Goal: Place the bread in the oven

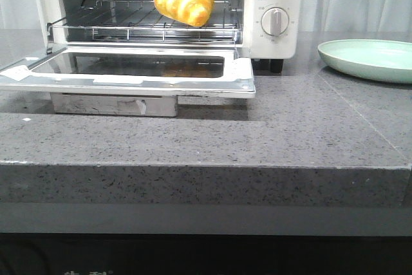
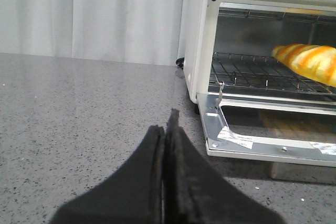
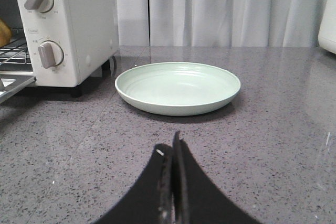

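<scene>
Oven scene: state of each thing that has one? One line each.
oven: door folded down flat, open
wire rack: inside the oven, holding the bread
bread: on the rack, inside the oven
plate: on the counter right of the oven, nothing on it
left gripper: shut, holding nothing, low over the counter left of the oven
right gripper: shut, holding nothing, facing the plate

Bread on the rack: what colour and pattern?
Glossy golden-yellow with orange-brown stripes; the bread shows best in the front view.
</scene>
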